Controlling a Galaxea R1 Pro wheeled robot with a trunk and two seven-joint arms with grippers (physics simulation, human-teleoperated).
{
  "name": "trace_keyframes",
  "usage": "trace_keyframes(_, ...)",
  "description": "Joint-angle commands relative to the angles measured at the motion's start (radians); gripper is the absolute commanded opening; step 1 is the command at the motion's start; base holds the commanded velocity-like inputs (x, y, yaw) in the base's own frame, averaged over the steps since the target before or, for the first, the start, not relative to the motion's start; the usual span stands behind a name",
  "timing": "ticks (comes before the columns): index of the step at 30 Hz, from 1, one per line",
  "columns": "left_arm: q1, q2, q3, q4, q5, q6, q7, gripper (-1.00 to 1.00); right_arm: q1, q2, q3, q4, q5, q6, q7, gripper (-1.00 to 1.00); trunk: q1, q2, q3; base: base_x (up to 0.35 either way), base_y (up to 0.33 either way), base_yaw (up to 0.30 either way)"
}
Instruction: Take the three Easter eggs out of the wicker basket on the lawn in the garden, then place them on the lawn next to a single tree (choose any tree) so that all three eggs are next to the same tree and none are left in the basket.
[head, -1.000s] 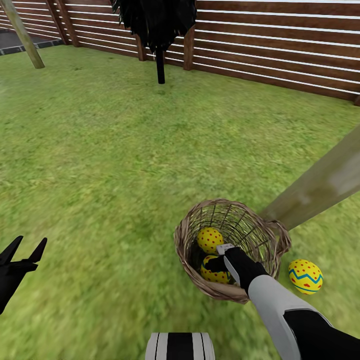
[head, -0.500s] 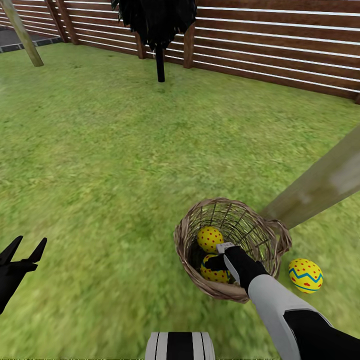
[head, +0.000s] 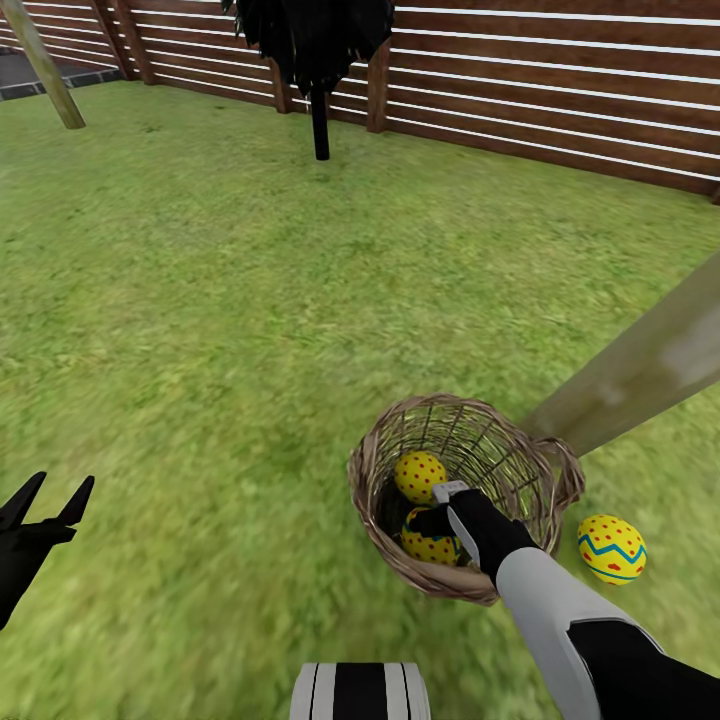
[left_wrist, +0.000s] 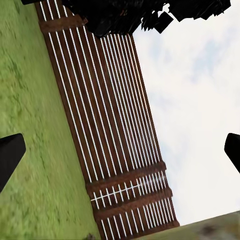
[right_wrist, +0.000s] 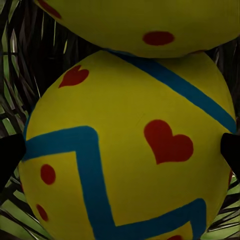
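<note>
Basket stands on the lawn, touching a pale tree trunk. Two eggs lie inside; the right gripper is down in it, fingers apart on both sides of the nearer egg. The third egg lies on grass beside the trunk. The left gripper is spread open, empty.

Your right arm reaches down into the wicker basket, its right gripper set with fingers apart. Your left gripper hangs well away from the basket, its two fingers spread in a V.
</note>
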Motion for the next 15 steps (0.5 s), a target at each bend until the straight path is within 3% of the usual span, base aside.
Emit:
trace_keyframes(1, 0.0, 0.0, 0.0, 0.0, 0.002, 0.01, -0.002, 1.0, 0.001, -0.001, 0.002, 0.053, 0.021, 0.004, 0.005, -1.0, 0.0, 0.0, -0.001, 0.0, 0.0, 0.0)
trace_keyframes(9, 0.0, 0.001, 0.0, -0.002, 0.002, 0.01, -0.001, 1.0, 0.001, -0.002, 0.002, 0.053, 0.021, 0.004, 0.005, -1.0, -0.001, 0.0, 0.007, 0.0, 0.0, 0.0)
trace_keyframes(15, 0.0, 0.0, 0.0, -0.002, 0.002, 0.01, -0.001, 1.0, 0.001, -0.002, 0.002, 0.051, 0.021, 0.047, 0.005, -1.0, -0.001, 0.001, 0.011, 0.0, 0.0, 0.0)
